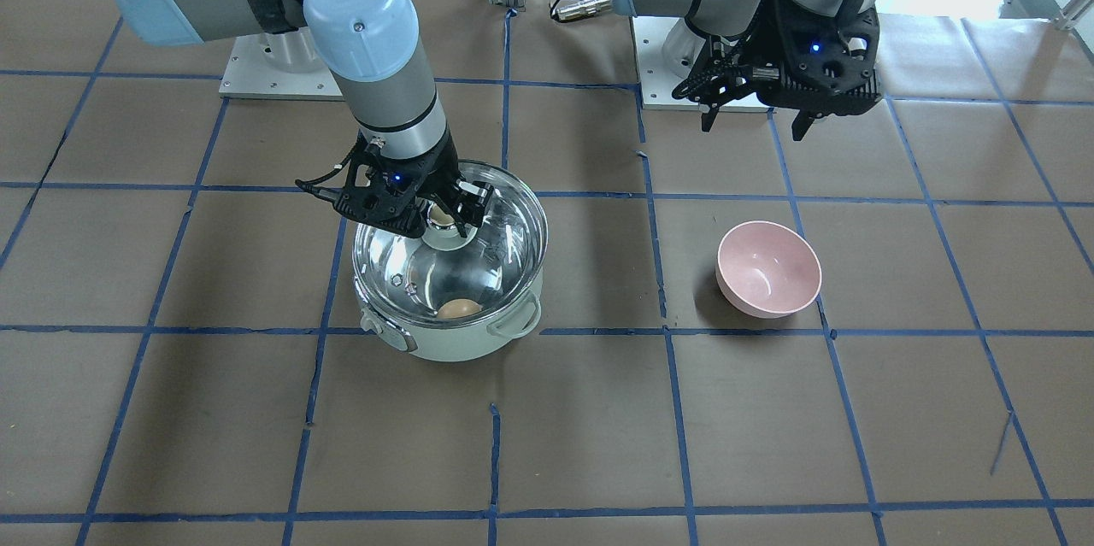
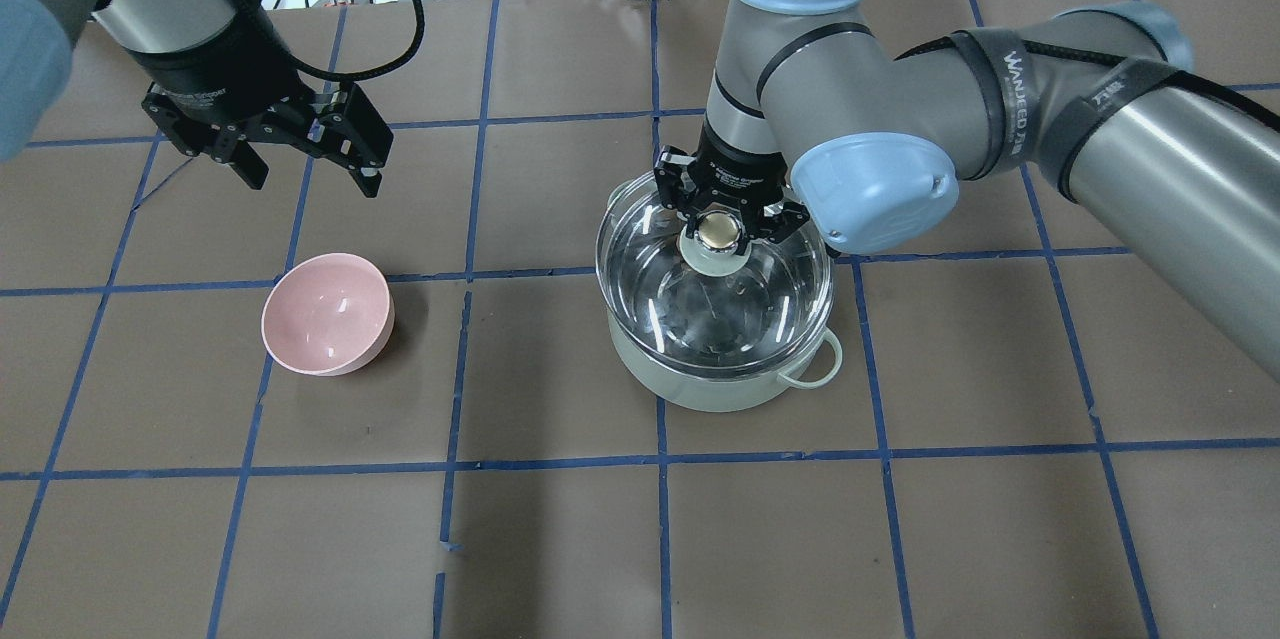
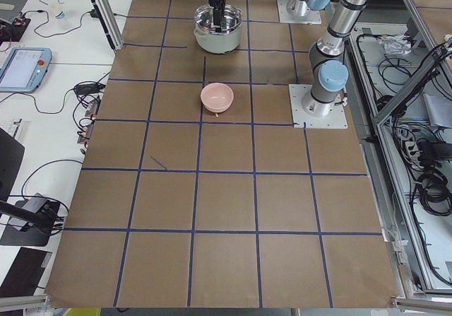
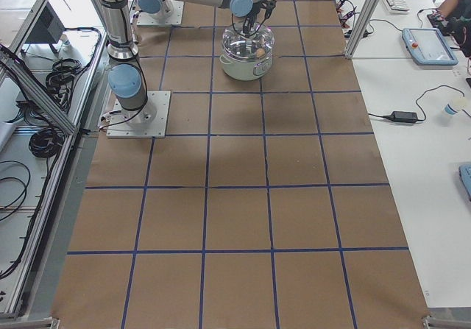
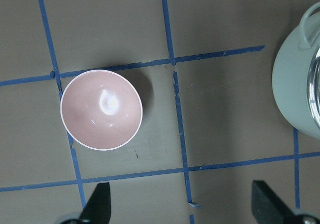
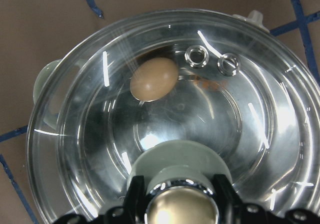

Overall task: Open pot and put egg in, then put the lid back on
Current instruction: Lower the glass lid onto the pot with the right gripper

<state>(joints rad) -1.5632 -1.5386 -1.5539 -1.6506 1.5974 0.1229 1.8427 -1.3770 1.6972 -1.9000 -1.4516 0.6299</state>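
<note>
I see brown worktop (image 2: 560,539) w/ blue tape grid. On it: pot (image 2: 700,389) directly under right claw (image 2: 715,231), pink bowl (image 2: 325,314) below left claw (image 2: 312,181), well apart.

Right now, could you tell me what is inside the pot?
One egg lies on the pot's steel floor, visible through the glass lid the right claw holds; its knob base hides part.

Pink bowl (image 1: 768,269), mouth up, on brown table (image 1: 940,426) w/ blue grid (image 1: 940,331)

The left wrist view's right edge cuts off the pot (image 5: 291,83), its bottom edge the fingers (image 5: 99,204).
</note>
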